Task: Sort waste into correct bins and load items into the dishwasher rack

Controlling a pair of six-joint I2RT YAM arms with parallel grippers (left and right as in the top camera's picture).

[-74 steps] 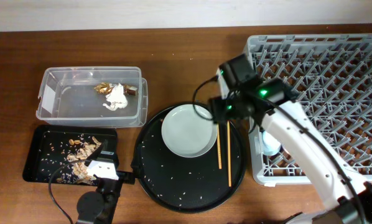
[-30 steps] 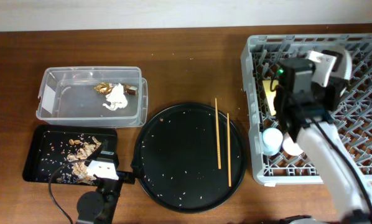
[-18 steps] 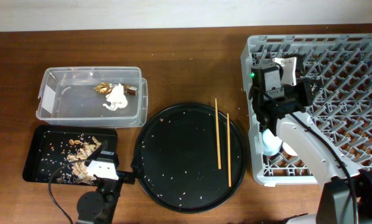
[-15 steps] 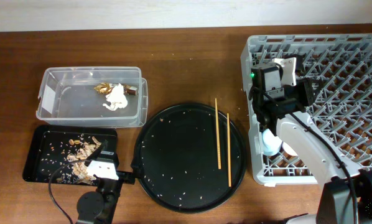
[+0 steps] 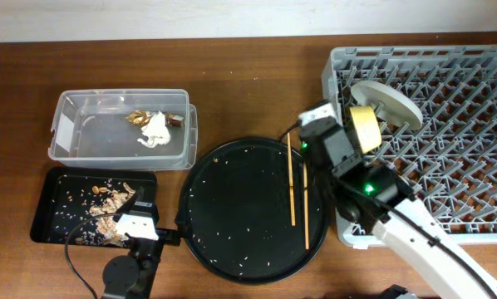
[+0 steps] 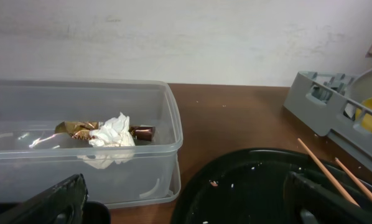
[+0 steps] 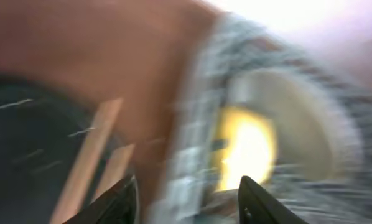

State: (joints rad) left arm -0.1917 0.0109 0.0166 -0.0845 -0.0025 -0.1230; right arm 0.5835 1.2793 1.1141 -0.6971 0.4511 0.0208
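Observation:
The pale plate (image 5: 390,100) and yellow bowl (image 5: 364,127) stand on edge in the grey dishwasher rack (image 5: 448,158). Two chopsticks (image 5: 292,178) lie on the round black tray (image 5: 248,216). My right gripper (image 5: 313,139) is open and empty between the chopsticks and the rack's left wall. Its wrist view is blurred, with open fingers (image 7: 189,199), the chopsticks (image 7: 86,162) and the bowl (image 7: 248,146). My left gripper (image 5: 136,206) is open and empty over the shallow black tray (image 5: 47,195) of scraps (image 5: 107,203). The napkin (image 5: 155,129) and foil wrapper (image 5: 136,117) lie in the clear tub (image 5: 66,104). The cups are hidden.
In the left wrist view the open fingers (image 6: 186,202) frame the clear tub (image 6: 167,118), the round tray (image 6: 248,186), the chopsticks (image 6: 326,167) and the rack's corner (image 6: 316,106). The right arm crosses the rack's front left corner.
The plate went from the round tray into the rack. My right gripper let it go and swung back left to the tray's right edge. The left arm has not moved.

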